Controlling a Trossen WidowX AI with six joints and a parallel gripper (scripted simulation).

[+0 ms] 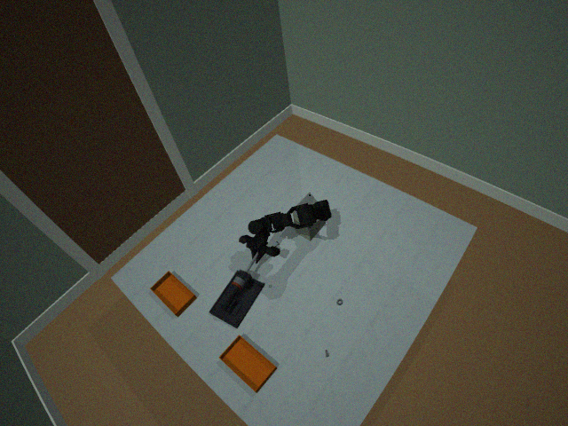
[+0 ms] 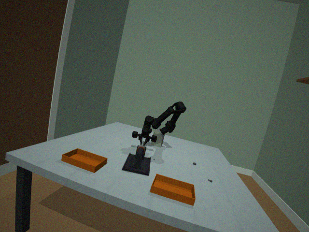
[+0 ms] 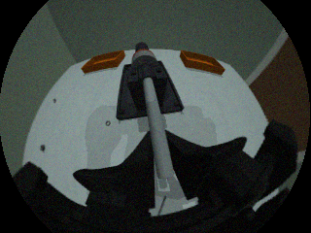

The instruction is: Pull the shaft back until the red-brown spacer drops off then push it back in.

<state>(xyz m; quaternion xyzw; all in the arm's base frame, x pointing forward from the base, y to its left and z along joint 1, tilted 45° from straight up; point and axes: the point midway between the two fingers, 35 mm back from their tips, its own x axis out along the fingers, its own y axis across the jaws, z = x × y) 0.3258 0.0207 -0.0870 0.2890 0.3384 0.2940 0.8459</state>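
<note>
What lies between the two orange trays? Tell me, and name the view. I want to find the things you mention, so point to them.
The dark fixture's base plate (image 1: 223, 312) (image 2: 128, 169) (image 3: 124, 104) sits between the two orange trays (image 1: 173, 308) (image 2: 82, 163) (image 3: 103, 63); the top and exterior views show it.
</note>
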